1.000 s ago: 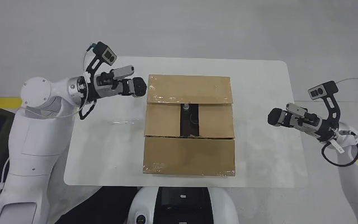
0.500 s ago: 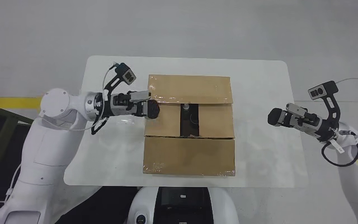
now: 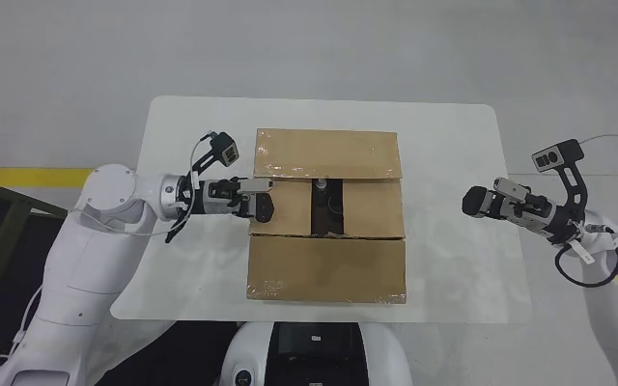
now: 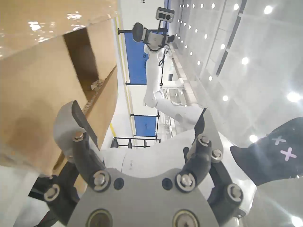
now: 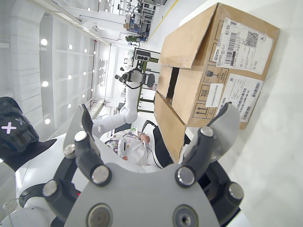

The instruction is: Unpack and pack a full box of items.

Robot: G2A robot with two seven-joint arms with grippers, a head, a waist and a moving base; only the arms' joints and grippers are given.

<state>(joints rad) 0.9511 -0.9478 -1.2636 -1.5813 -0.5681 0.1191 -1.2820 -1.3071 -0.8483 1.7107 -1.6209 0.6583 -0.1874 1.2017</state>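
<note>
One shift: left gripper [image 3: 261, 202] at box [image 3: 326, 268]

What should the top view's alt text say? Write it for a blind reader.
A taped cardboard box sits on a white table, its top flaps parted by a narrow dark gap. The left gripper is at the box's left edge; the right gripper hangs well clear on the other side.

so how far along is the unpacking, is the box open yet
Barely started. Done: nothing is out; the cardboard box sits on the table with its flaps down, only a narrow gap showing something dark inside. In hand: the left jaws stand open at the box's left flap edge; the right jaws hang open, off to the side. Left: open the flaps, unpack, repack.
</note>
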